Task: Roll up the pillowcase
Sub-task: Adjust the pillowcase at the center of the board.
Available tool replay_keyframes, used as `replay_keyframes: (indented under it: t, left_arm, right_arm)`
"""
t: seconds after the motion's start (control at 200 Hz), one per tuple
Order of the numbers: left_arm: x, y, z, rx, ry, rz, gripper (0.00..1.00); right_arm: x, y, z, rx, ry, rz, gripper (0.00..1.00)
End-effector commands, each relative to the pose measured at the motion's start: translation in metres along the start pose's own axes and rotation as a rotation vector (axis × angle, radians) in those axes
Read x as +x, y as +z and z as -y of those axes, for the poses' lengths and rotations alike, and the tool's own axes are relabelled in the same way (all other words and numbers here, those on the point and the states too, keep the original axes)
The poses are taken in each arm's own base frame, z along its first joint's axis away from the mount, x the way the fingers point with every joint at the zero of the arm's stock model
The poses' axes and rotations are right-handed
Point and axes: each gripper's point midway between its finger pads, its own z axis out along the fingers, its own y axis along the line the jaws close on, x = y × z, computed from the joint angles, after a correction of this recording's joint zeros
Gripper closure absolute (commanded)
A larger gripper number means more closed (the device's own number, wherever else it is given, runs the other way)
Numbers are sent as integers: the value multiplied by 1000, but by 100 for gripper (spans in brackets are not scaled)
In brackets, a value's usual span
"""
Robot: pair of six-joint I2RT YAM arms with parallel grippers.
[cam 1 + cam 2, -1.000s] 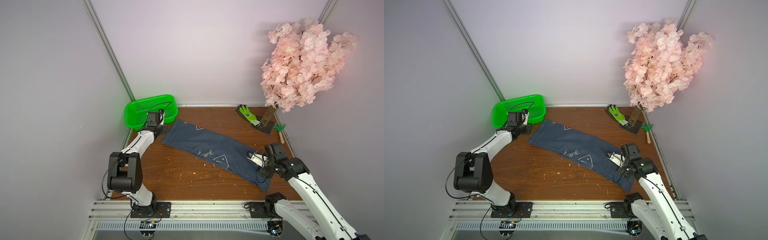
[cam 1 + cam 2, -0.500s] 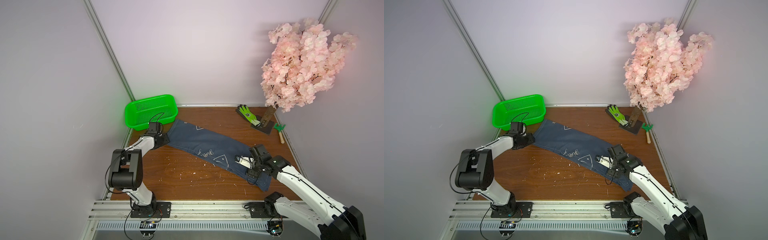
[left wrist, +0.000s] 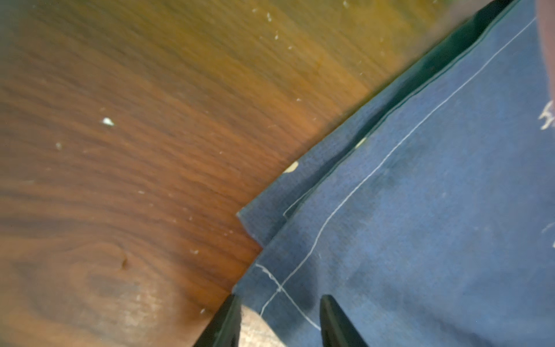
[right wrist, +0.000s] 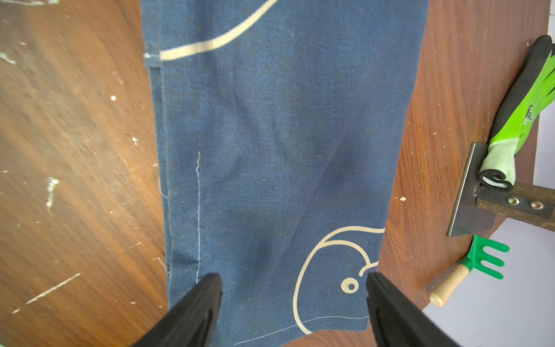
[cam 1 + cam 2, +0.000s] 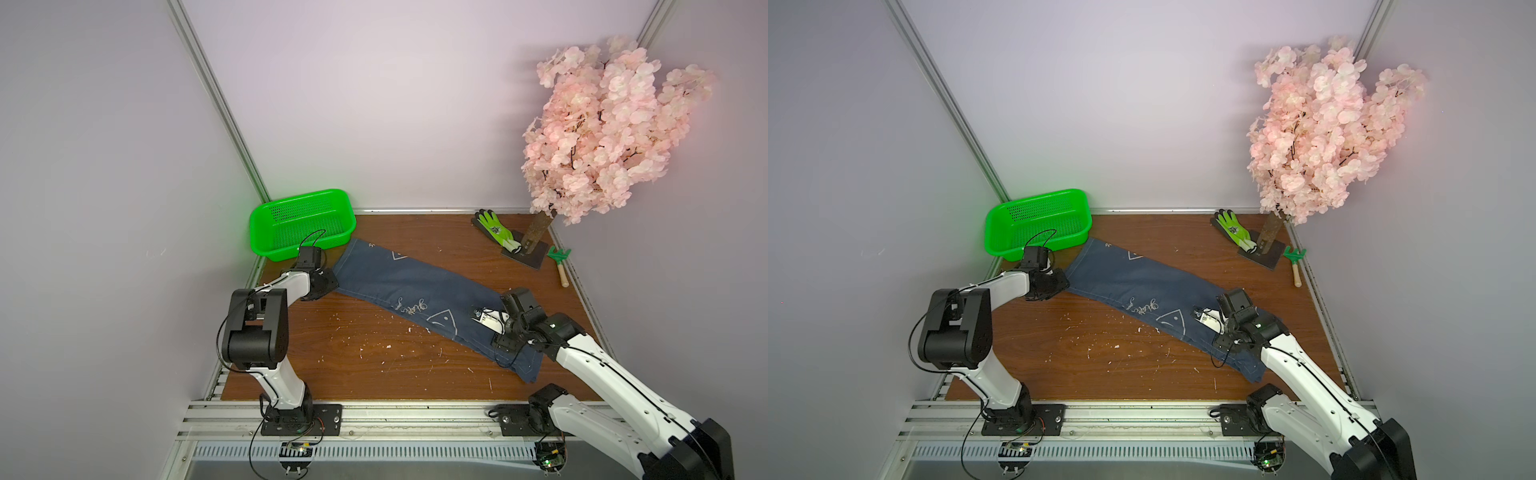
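Note:
The pillowcase (image 5: 415,286) (image 5: 1142,282), a dark blue cloth with white outlines and lettering, lies flat and diagonal on the brown table, from the green basket to the near right. My left gripper (image 5: 328,284) (image 5: 1061,284) (image 3: 280,303) is low at the near corner of its left end and open. One finger is over wood at the cloth's edge, the other over the stitched corner (image 3: 279,288). My right gripper (image 5: 505,347) (image 5: 1223,343) (image 4: 294,279) hangs open and wide over the near-right end. The whale outline (image 4: 339,270) lies between its fingers. Neither grips the cloth.
A green basket (image 5: 301,224) stands at the far left, right behind my left wrist. At the far right are a green-and-black glove (image 5: 496,228) (image 4: 522,120), a pink blossom tree (image 5: 602,137) on a dark plate, and a small green rake (image 5: 559,259). White scraps dot the wood.
My left gripper came forward from the basket's rim down to the near corner of the cloth's left end. My right gripper shifted a little leftward along the cloth's near end. The pillowcase lies as before.

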Motion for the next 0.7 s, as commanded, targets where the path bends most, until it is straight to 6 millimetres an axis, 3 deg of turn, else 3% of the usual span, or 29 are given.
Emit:
replay_keyframes:
  t: [0.0,0.08,0.255,0.415,0.696]
  left_arm:
    - [-20,-19,-12,-91,33,50,49]
    - [-22,-21,-13,-107,55,52,47]
    - [1,-1,-11,-50,11,-22,49]
    - [6,5,-13,-60,25,-45,52]
    - [8,15,-14,-110,96,-76,70]
  right_arm:
    - [1,-2,2,25,-5,3,17]
    - [0,0,2,24,-6,7,17]
    - [-3,0,5,31,1,17,17]
    - [-2,-3,8,52,-6,17,17]
    - [-2,-4,11,61,-2,13,16]
